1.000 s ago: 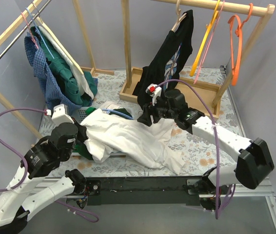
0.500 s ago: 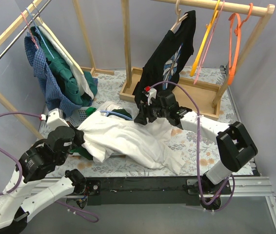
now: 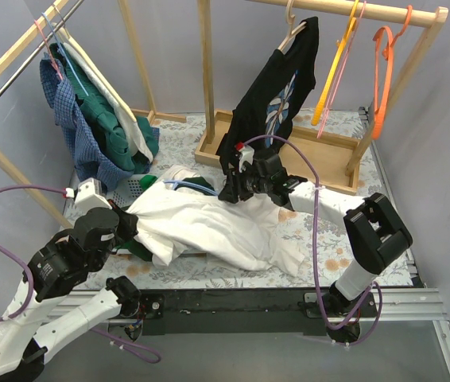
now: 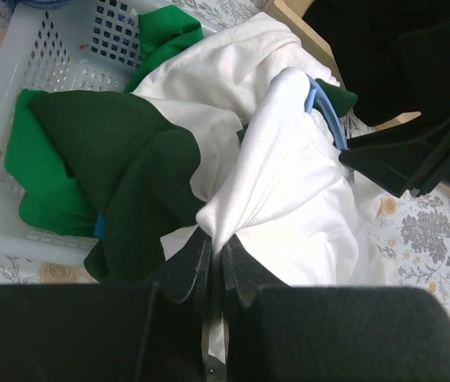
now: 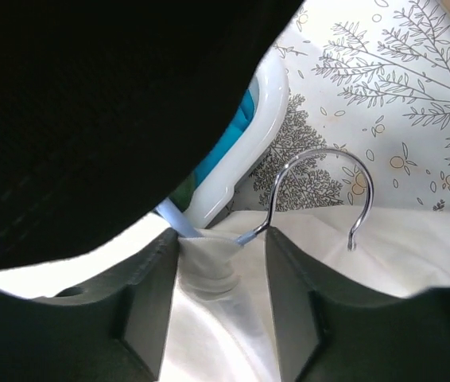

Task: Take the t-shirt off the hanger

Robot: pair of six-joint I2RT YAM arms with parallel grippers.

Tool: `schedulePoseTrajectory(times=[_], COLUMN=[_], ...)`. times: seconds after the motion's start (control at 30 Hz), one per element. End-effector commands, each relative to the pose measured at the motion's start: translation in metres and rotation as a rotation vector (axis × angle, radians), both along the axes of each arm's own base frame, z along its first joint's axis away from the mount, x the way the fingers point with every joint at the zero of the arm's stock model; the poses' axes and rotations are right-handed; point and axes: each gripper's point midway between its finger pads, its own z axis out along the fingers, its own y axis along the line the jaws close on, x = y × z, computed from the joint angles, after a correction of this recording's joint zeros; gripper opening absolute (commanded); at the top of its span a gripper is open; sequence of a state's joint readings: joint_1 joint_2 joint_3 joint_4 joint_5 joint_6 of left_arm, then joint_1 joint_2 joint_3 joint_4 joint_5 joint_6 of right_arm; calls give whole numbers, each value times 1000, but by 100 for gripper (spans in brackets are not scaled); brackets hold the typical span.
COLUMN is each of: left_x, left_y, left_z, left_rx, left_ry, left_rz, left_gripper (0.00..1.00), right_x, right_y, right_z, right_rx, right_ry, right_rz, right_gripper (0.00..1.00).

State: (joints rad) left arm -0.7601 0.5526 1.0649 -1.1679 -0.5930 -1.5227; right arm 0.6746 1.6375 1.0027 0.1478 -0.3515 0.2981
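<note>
White t-shirt (image 3: 209, 227) — sprawled beside the basket (image 4: 2, 159), one end over its rim, hanger (image 5: 320, 150) inside the collar. Left gripper (image 4: 215, 255): clamped on a shirt fold at the basket. Right gripper (image 5: 221, 270): jaws apart, straddling the hanger neck beside the basket.

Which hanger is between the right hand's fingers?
The blue hanger, lying inside the white t-shirt on the table; the others are all hanging up.
</note>
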Motion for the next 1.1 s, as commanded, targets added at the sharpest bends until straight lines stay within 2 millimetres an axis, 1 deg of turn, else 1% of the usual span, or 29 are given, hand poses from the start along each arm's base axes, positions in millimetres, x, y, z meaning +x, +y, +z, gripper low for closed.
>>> schedulePoseTrajectory(times=[0.0,0.03,0.1,0.17,0.2,0.23,0.3,0.33,0.37,0.47,0.5,0.53,0.67,0.87,0.9,0.97,1.0,1.03,1.07], left_x=[0,-1,-2,-2,-2,-2,-3,-2,-2,-2,-2,-2,-3,-4,-4,-4,-4,-5,-5], left_y=[3,3,4,3,4,4,4,3,2,1,1,1,0,1,1,0,1,0,0], left_z=[4,4,3,3,4,3,3,4,4,2,2,1,0,-1,-1,-1,-2,-1,-2], left_rx=[-6,-7,-8,-10,-12,-10,-10,-12,-14,-13,-13,-11,-14,-23,-22,-20,-19,-23,-22], left_ry=[-15,-13,-14,-14,-16,-14,-13,-15,-16,-10,-10,-9,-9,-11,-9,-8,-7,-9,-7], left_rz=[9,9,7,4,4,4,3,-1,-2,-7,-7,-9,-12,-14,-14,-16,-16,-19,-20], left_gripper=[0,0,0,0,0,0,0,0,0,0,0,0,0,0,0,0,0,0,0], right_x=[29,30,29,26,22,20,16,16,14,14,10,14,19,24,23,26,27,27,27], right_y=[6,6,7,11,12,13,18,20,21,25,28,30,34,38,40,41,41,41,41], right_z=[15,16,16,25,24,28,34,35,33,37,34,38,35,35,29,27,23,22,21], right_rx=[39,47,57,94,104,121,142,144,135,99,78,69,38,14,1,-11,-17,-20,-23], right_ry=[-70,-76,-76,-94,-93,-103,-116,-120,-118,-175,-172,-196,-210,-233,-229,-228,-224,-225,-225], right_rz=[-85,-87,-83,-57,-42,-29,10,23,34,47,57,57,41,27,35,31,31,30,31], right_gripper=[48,44,43,44,46,49,54,59,60,63,64,64,63,60,60,56,54,44,37])
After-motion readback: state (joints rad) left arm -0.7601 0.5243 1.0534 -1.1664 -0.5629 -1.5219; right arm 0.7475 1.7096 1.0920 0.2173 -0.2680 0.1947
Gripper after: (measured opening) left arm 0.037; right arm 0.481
